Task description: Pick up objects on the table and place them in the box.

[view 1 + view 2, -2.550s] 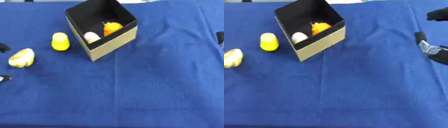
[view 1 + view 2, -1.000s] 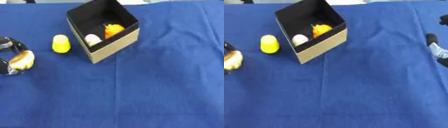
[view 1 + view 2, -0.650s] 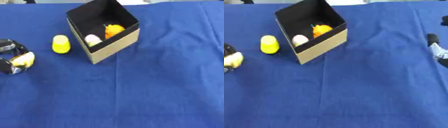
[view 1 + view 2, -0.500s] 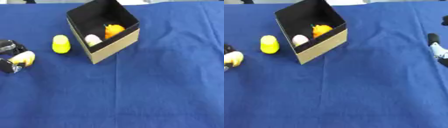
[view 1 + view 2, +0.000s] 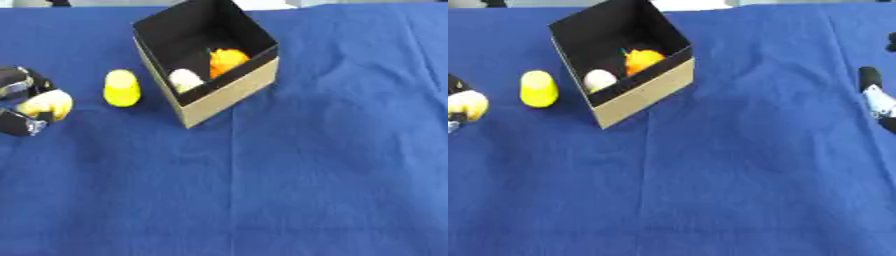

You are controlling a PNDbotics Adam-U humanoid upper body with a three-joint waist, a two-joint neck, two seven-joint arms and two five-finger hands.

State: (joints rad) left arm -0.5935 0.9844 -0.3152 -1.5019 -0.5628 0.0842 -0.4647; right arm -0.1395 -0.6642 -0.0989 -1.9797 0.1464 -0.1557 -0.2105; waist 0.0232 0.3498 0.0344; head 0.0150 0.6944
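The left hand at the worktop's left edge has its fingers curled round a pale yellow lump, gripping it from both sides so it can probably be carried to the box. The box sits open-topped with a white thing and an orange thing already inside, while a yellow capsule waits just beside its left wall. The right hand idles at the right edge, and I cannot tell how its fingers are set
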